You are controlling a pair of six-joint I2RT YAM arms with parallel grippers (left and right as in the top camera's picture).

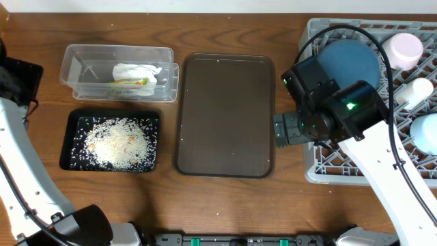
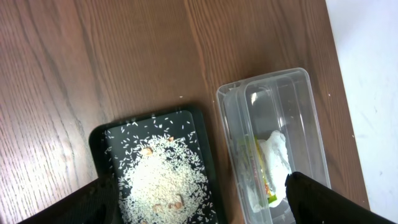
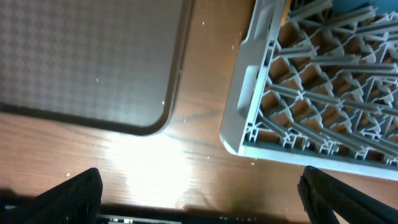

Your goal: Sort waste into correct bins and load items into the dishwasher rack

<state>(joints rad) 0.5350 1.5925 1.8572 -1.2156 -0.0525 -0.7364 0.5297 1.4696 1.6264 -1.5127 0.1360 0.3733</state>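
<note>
1. Left hand (image 2: 205, 208): spread wide, holding nothing.
2. Right hand (image 3: 205, 199): spread wide, holding nothing, over the desk (image 1: 225, 205) at the right edge of the brown serving tray (image 1: 225, 116).
3. Left of the serving tray, near end: the black tray (image 1: 65, 140) holds the rice (image 1: 116, 142).
4. Left of it, far end: the clear container (image 1: 82, 58) holds the napkin (image 1: 136, 72) and the wrapper (image 1: 130, 82).
5. Right of it: the dishwasher rack (image 1: 321, 167) holds the light blue bowl (image 1: 427, 133), white piece (image 1: 416, 92), dark blue bowl (image 1: 349, 61) and cup (image 1: 403, 49).
</note>
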